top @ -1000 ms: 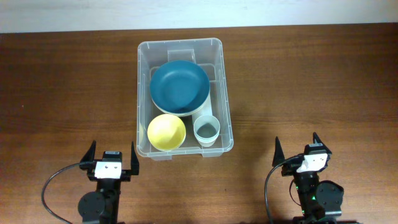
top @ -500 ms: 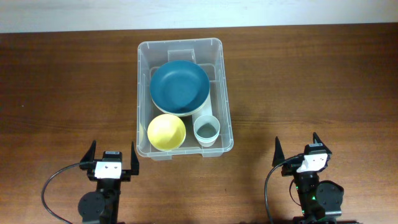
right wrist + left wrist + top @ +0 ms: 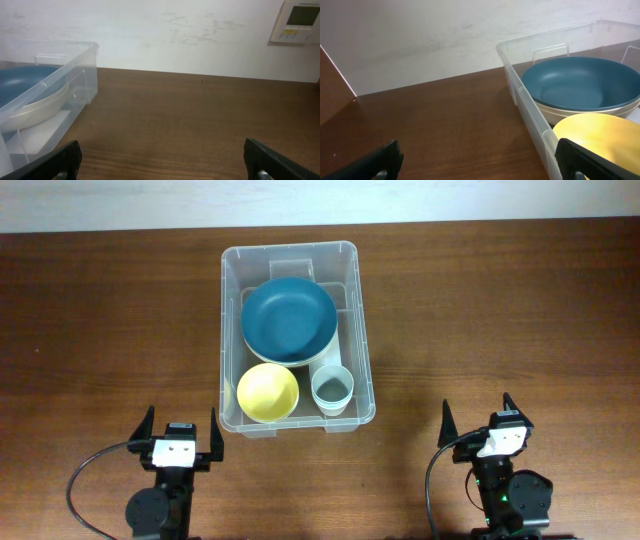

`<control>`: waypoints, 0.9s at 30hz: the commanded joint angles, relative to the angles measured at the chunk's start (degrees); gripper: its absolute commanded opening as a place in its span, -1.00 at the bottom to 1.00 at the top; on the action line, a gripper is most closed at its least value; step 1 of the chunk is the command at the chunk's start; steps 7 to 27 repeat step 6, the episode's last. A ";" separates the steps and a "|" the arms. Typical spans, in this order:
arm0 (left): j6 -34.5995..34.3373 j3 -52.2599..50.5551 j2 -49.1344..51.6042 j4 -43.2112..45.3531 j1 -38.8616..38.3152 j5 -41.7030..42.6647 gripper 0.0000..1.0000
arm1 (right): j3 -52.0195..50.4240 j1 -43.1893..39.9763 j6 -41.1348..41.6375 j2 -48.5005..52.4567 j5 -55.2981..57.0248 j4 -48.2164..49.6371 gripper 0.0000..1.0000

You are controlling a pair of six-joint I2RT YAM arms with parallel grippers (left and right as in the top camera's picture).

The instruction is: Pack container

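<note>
The dark wood table (image 3: 100, 330) runs bare along its near edge, where both arms sit. The left gripper (image 3: 181, 416) and the right gripper (image 3: 475, 406) each have their fingers spread wide and hold nothing.

Just beyond the left gripper, to its right, is the near-left corner of the container (image 3: 228, 340), which lies at mid-table with its long sides running away from the arms. In its near end a yellow bowl (image 3: 267, 391) sits on the left and a cup (image 3: 331, 390) on the right, both upright. Behind them a blue bowl (image 3: 288, 317) rests in a cream dish (image 3: 585, 111).

Nothing has moved since a second ago; arms, container and dishes sit as they did.

Wide bare wood lies on both sides of the container, more of it ahead of the right gripper. The far rim stops short of the table's far edge, where a pale wall (image 3: 175, 35) rises, with a wall panel (image 3: 299, 20) at the right.
</note>
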 commanded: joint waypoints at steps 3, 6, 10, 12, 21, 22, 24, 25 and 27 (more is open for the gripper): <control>1.14 -0.46 -0.66 -0.07 0.35 0.66 0.99 | -0.26 0.33 0.07 -0.59 -0.52 -0.31 0.98; 1.14 -0.46 -0.66 -0.04 0.35 0.66 0.99 | -0.26 0.33 0.07 -0.59 -0.52 -0.31 0.98; 1.14 -0.46 -0.66 -0.04 0.35 0.66 0.99 | -0.26 0.33 0.07 -0.59 -0.52 -0.31 0.98; 1.14 -0.46 -0.66 -0.04 0.35 0.66 0.99 | -0.26 0.33 0.07 -0.59 -0.52 -0.31 0.98; 1.14 -0.46 -0.66 -0.04 0.35 0.66 0.99 | -0.26 0.33 0.07 -0.59 -0.52 -0.31 0.98; 1.14 -0.46 -0.66 -0.04 0.35 0.66 0.99 | -0.26 0.33 0.07 -0.59 -0.52 -0.31 0.98; 1.14 -0.46 -0.66 -0.04 0.35 0.66 0.99 | -0.26 0.33 0.07 -0.59 -0.52 -0.31 0.98; 1.14 -0.46 -0.66 -0.04 0.35 0.66 0.99 | -0.26 0.33 0.07 -0.59 -0.52 -0.31 0.98; 1.14 -0.46 -0.66 -0.04 0.35 0.66 0.99 | -0.26 0.33 0.07 -0.59 -0.52 -0.31 0.98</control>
